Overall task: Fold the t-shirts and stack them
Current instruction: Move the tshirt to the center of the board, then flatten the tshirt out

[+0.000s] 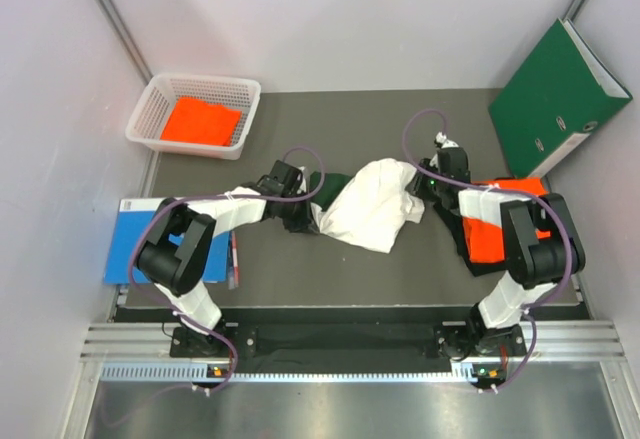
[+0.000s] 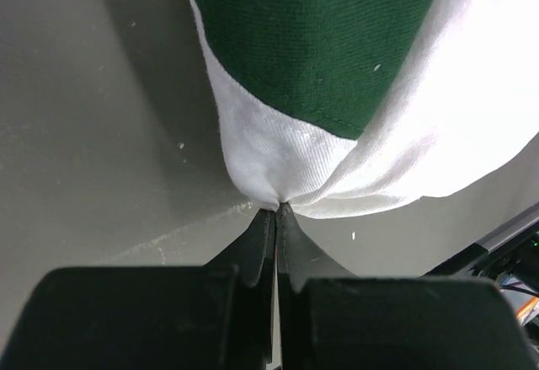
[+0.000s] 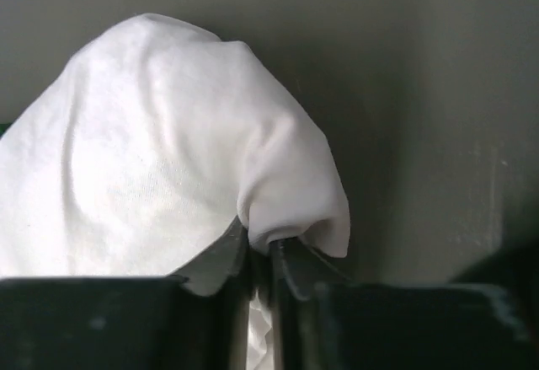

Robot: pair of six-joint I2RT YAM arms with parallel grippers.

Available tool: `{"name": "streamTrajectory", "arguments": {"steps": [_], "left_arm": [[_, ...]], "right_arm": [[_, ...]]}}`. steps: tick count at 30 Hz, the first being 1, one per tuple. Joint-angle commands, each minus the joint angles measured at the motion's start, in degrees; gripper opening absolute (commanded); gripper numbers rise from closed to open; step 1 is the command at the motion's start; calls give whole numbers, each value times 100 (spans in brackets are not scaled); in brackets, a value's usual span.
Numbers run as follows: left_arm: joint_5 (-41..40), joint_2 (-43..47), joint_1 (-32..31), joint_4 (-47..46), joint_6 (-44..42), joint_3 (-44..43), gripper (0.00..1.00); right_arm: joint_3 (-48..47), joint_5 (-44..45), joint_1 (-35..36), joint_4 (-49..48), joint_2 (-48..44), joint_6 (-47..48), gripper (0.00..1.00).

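Two robot arms, the left arm (image 1: 185, 249) and the right arm (image 1: 530, 244), rise from the near edge of a grey counter (image 1: 330, 119) and reach in toward its middle. Between them a white t-shirt (image 1: 375, 204) with dark green sleeves is bunched into a crumpled heap, stretched from one arm to the other at the centre of the counter.

At the far right a green binder (image 1: 555, 94) leans tilted against the wall. A flat blue book (image 1: 130, 239) lies at the near left, partly under the left arm. In the far left corner stands a white basket (image 1: 160, 119) with a folded orange t-shirt (image 1: 200, 121) inside it. A second orange t-shirt (image 1: 490, 234) lies at the right under the right arm, on top of black cloth (image 1: 463, 249) that shows along its left side.

The left tool (image 2: 276, 210) is clenched, its two dark fingers pressed together on a pinch of the white shirt's hem, just below the green sleeve panel; the cloth hangs clear above the counter there. The right tool (image 3: 259, 239) grasps the other side of the same shirt: its fingers stand close together with white cloth caught in the narrow gap between them, and a fold of the shirt drapes over their tips.
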State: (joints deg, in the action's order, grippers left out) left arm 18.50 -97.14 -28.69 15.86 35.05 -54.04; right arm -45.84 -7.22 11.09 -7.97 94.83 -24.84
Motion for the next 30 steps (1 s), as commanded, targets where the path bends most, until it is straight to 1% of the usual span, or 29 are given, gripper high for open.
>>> {"name": "streamTrajectory", "arguments": {"steps": [1,3,5,7,9,11,15,16,17,18,19,21,22,23,24,25,26,27,28,30], "left_arm": [[-153,55,-32,-30,-16,-221,0],[-250,73,-32,49,-33,-299,0],[-399,82,-32,137,-86,-457,0],[-496,38,-32,242,-138,-572,0],[-671,-24,-32,269,-200,-800,0],[-777,-164,-23,278,-270,-1080,0],[-919,-393,-5,269,-376,-1626,0],[-945,-480,3,269,-411,-1732,35],[-997,-507,-5,356,-428,-1933,61],[-1102,-507,3,435,-429,-2022,99],[-1347,-481,12,514,-429,-2101,99],[-1594,-385,99,681,-455,-2207,99],[-1752,-245,144,725,-481,-2216,99],[-2041,-174,196,804,-490,-2242,99],[-2165,-104,327,909,-499,-2242,99],[-2262,45,407,963,-525,-2234,99],[-2472,125,495,1015,-543,-2225,99],[-2544,204,670,1068,-560,-2207,99],[-2597,318,758,1060,-587,-2172,99],[-2624,415,1047,1060,-587,-2076,99]], "right_arm": [[-329,-499,-37,-688,115,-266,0],[-285,-403,-37,-785,-121,-407,0],[-285,-9,-28,-724,-367,-399,0],[-355,430,-37,-628,-868,-294,0],[-521,669,-37,-566,-1395,-74,0],[-653,705,-28,-443,-1833,136,0],[-1004,583,59,-214,-2371,401,0],[-1040,260,86,-197,-2442,505,0],[-1093,74,121,-49,-2503,559,0],[-1232,-102,260,83,-2495,603,0],[-1312,-548,340,189,-2469,708,0],[-1514,-1050,629,557,-2320,787,0],[-1550,-1653,753,629,-2259,857,0],[-1611,-1903,893,778,-2119,893,0],[-1734,-2149,1199,1101,-2039,963,0],[-1813,-2604,1359,1357,-1960,1138,0],[-1910,-2765,1517,1620,-1803,1252,0],[-2050,-3037,1858,1849,-1740,1358,0],[-2095,-3144,2009,2304,-1696,1577,0],[-2052,-3450,2413,2588,-1643,1701,1]]}}
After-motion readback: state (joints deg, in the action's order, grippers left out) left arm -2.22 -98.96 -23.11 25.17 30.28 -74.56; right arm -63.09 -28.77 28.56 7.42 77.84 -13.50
